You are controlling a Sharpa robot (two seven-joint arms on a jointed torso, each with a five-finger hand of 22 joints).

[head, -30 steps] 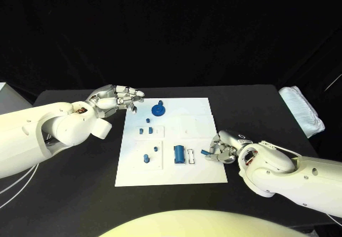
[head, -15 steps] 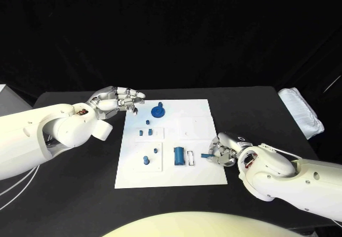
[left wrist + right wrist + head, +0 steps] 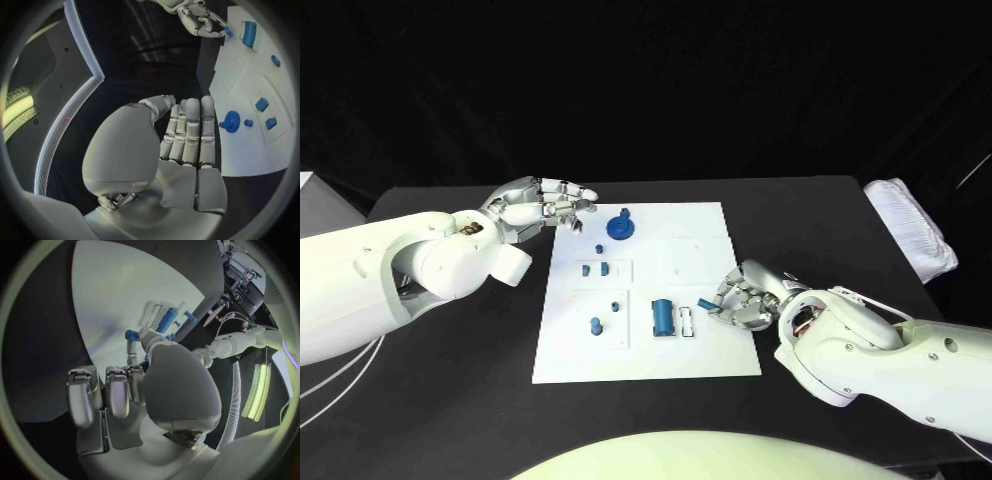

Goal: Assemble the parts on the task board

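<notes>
Right hand [image 3: 747, 302] pinched small blue part [image 3: 710, 308] at task board [image 3: 704, 225] right edge, just beside blue cylinder [image 3: 662, 312] in its slot. Left hand [image 3: 541, 204] held nothing, fingers loosely curled (off board's far-left corner). Step, by my read: carrying part to seat — next move calls for alignment over matching recess.

My arms are chunky glossy white shells, rounded like big pods, fattest right behind the wrists. My left hand [image 3: 538, 207] is silver metal with segmented fingers [image 3: 190, 127] that look like stacked brushed-steel blocks, and the palm is a smooth grey dome. Just behind that hand, at the wrist, there's a small round opening with some reddish-brown bits inside. My right hand [image 3: 746, 298] is the same silver build with dark gaps between the segments. Behind that one, the wrist has a dark ring with thin cables showing. A screwed bracket sits under the palm dome.
</notes>
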